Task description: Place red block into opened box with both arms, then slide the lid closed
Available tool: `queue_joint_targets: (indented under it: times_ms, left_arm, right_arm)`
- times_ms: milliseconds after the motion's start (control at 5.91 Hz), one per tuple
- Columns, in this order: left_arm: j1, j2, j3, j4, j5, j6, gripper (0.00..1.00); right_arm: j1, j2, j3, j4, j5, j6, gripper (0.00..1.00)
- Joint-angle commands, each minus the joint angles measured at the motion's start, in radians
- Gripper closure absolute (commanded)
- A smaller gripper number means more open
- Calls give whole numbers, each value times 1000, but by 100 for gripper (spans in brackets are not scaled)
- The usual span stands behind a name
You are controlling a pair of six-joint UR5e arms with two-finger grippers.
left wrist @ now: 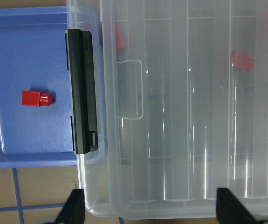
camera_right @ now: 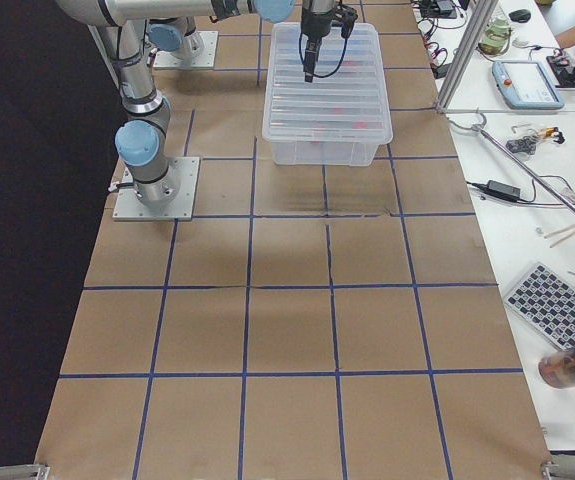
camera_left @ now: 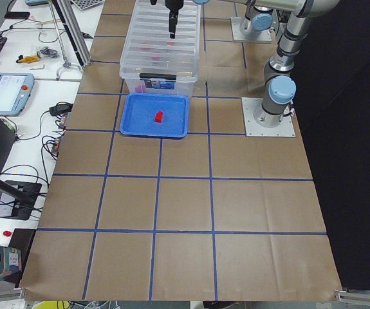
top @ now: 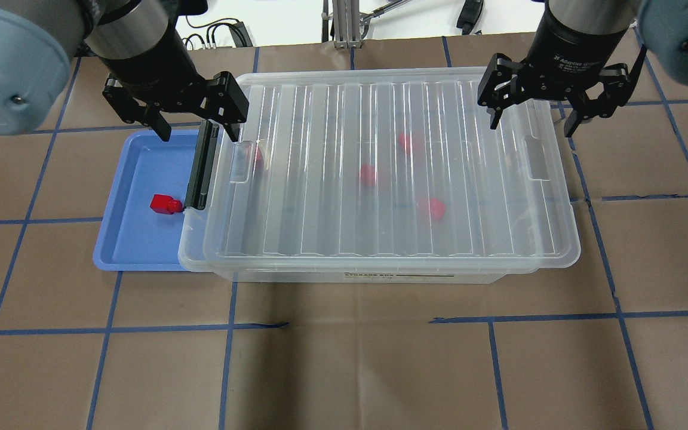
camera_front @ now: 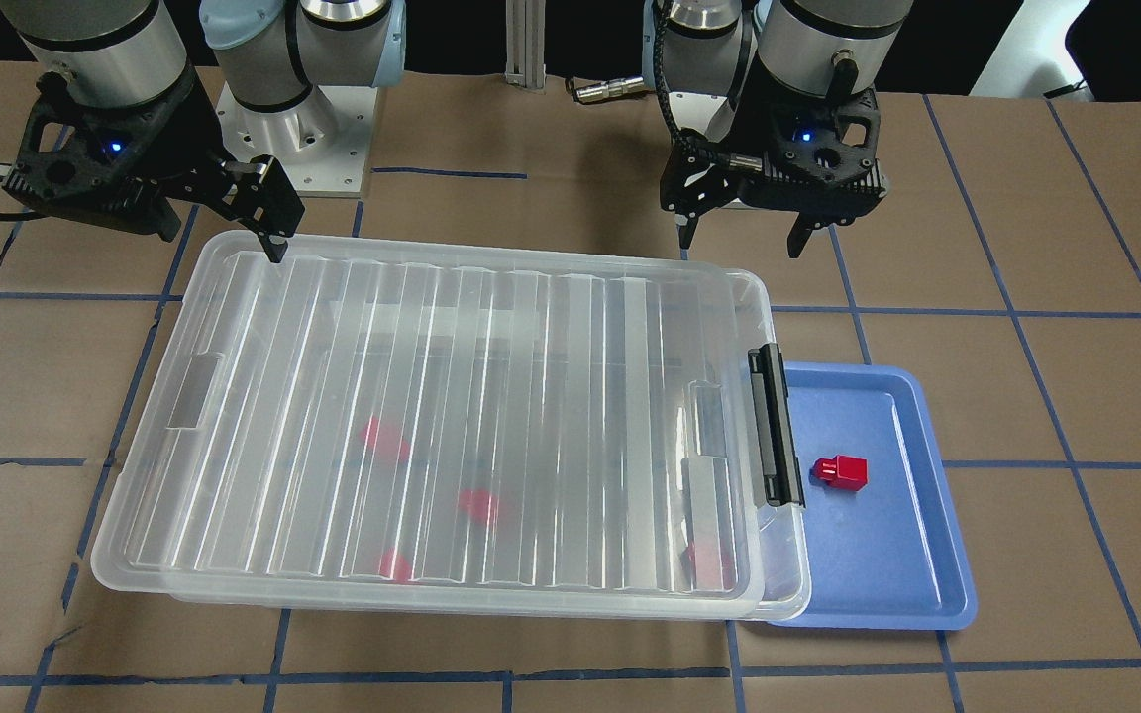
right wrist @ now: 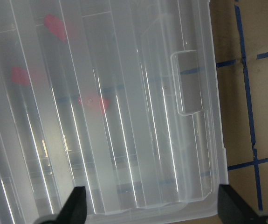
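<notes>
The clear box (top: 190,260) stands mid-table with the ribbed lid (top: 332,119) lying over almost all of it. Only its black-latch end (top: 202,167) pokes out. Several red blocks (top: 369,175) show blurred through the lid. One more red block (top: 165,204) lies on the blue tray (top: 129,239). My left gripper (top: 196,130) hangs open above the latch end's corner on the robot's side, holding nothing. Over the lid's opposite end, my right gripper (top: 532,125) is open and empty. In the wrist views, each gripper's fingertips (left wrist: 75,207) (right wrist: 75,207) straddle a lid corner.
The blue tray (camera_front: 887,574) sits partly under the box's latch end. Brown paper with blue tape lines covers the table (top: 344,358). The arm base plates (camera_front: 303,149) stand just behind the box. Benches with devices and cables (camera_right: 527,140) line the table's far side.
</notes>
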Motion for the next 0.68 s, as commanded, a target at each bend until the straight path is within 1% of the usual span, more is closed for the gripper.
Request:
queue_joint_targets:
  times_ms: [0,507]
  left_arm:
    - [1,8,-10,0,2,1,1]
    - [2,15,-17,2,2,1,1]
  right_arm:
    - [0,0,5,-2,-1,0,0]
    - [-23,11,10,-14,-12,-14,0]
